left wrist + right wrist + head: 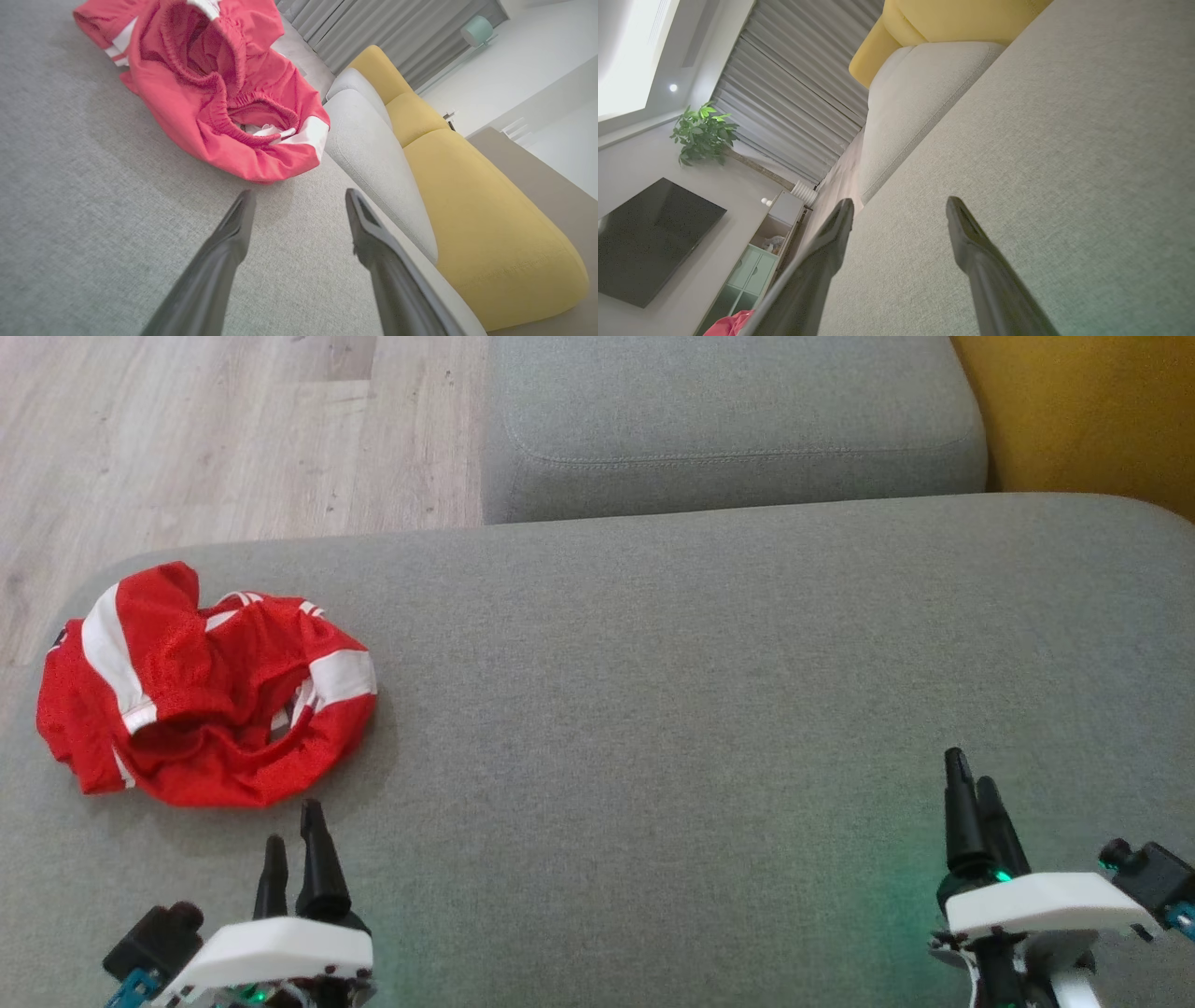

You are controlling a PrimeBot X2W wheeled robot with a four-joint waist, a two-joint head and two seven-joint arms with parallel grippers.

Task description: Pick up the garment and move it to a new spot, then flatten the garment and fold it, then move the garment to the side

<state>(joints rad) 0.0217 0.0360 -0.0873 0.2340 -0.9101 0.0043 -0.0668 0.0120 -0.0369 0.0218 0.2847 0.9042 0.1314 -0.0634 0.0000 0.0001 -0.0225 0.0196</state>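
Honestly, the bunched red garment is lined up just ahead of the spread left pincer for grabbing, with the right pincer held spread well apart.

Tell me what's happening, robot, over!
Left gripper open, empty, close to shorts. Right gripper open, empty. Shorts crumpled on grey cushion, untouched. Nothing in the way.

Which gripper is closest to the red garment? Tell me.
The left gripper: its open fingers almost reach the red garment; the right gripper sits far across the grey cushion.
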